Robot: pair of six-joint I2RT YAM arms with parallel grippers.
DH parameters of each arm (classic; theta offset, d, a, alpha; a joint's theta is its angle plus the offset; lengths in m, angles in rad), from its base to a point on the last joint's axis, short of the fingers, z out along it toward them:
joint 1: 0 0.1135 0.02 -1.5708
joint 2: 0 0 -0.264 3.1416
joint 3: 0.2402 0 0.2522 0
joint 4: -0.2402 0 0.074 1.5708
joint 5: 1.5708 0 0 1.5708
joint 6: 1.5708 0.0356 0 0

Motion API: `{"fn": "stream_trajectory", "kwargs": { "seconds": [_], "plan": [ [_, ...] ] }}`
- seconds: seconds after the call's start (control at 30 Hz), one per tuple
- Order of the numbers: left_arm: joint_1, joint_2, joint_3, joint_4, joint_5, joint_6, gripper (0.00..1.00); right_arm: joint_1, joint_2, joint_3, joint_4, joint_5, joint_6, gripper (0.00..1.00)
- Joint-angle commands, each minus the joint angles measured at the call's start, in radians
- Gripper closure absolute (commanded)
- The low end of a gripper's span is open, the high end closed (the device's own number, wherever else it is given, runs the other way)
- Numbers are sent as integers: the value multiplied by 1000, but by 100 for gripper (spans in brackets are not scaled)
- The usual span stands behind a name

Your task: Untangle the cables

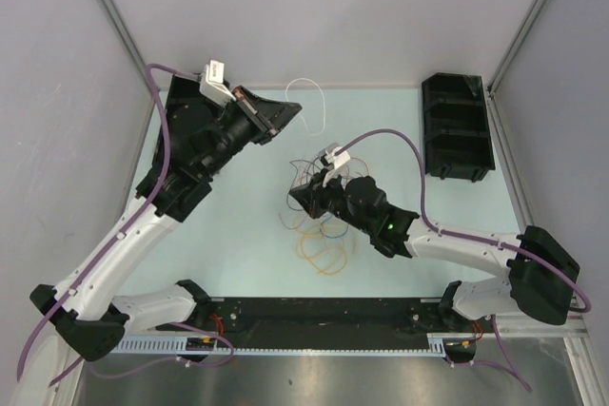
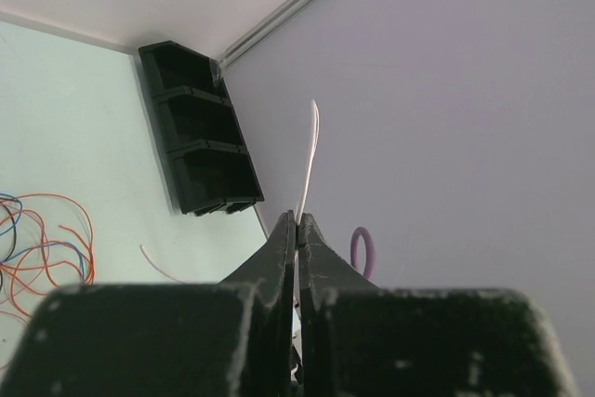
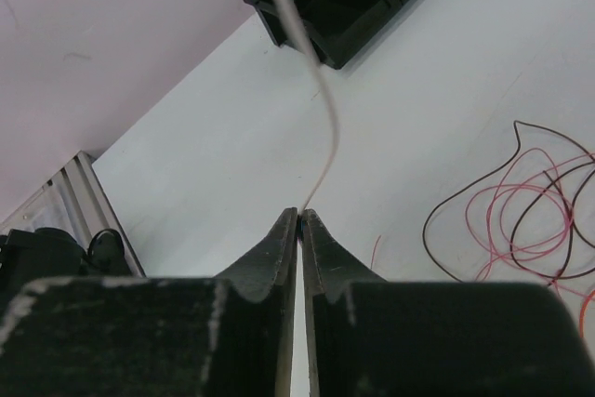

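Tangle of cables lies mid-table, under and just near of right gripper, whose fingers pinch a pale strand. Far left, raised left gripper clamps white cable.

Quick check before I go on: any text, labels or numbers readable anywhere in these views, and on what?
No text can be read in any view.
The white tag on the left arm, near its wrist: print, if any, too small to read.
The black bin: no label visible.
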Motion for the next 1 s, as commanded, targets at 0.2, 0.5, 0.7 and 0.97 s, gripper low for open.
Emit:
{"fn": "stream_trajectory", "kwargs": {
  "seconds": [0.2,0.5,0.7,0.97],
  "plan": [
    [98,29,-9,-45,62,78,57,5,-188,122,-171,52,7,100],
    [140,8,-218,-62,67,182,21,-54,-298,331,-359,29,-54,100],
    [141,6,-337,-67,60,202,23,-137,-302,461,-411,-17,-62,100],
    [140,-26,-557,18,146,203,28,-260,-261,575,-459,-39,-80,100]
  ]
}}
